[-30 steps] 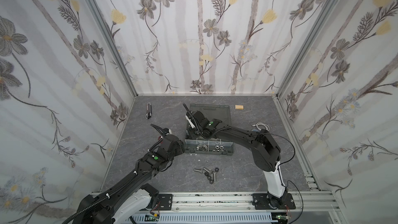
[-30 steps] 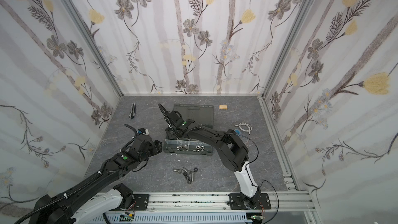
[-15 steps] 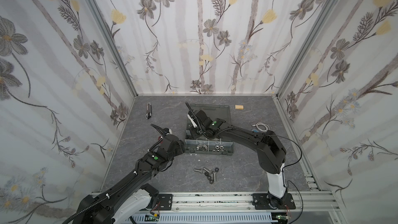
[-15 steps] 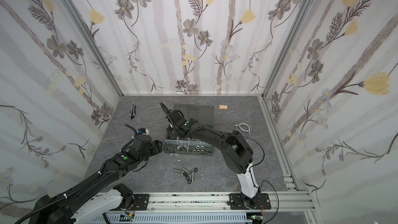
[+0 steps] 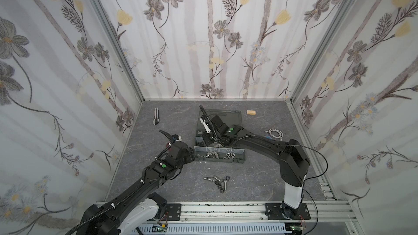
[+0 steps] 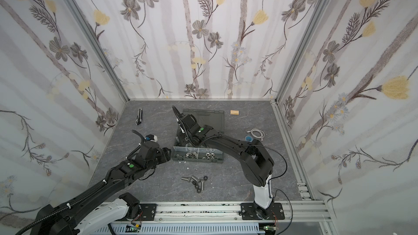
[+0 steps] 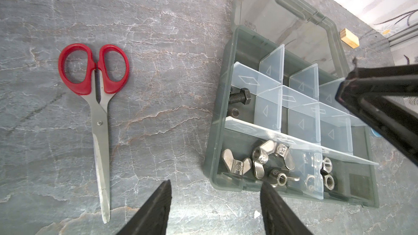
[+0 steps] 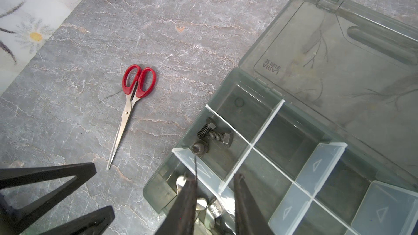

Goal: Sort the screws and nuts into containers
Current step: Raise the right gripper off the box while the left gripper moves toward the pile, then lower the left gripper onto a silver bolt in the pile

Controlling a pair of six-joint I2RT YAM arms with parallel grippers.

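Grey slab (image 8: 181,41): right claw (image 8: 214,176) narrow, empty, near black screws (image 8: 214,134); left claw (image 7: 216,181) wide.

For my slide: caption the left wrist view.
Open left gripper beside dark grey plastic organizer case holding shiny silver wing nuts; red-handled steel scissors alongside.

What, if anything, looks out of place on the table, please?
Loose screws and nuts lie in a heap on the table in front of the case, unsorted. A white chip lies between heap and case, like debris. Red scissors lie beside the case, unrelated to sorting.
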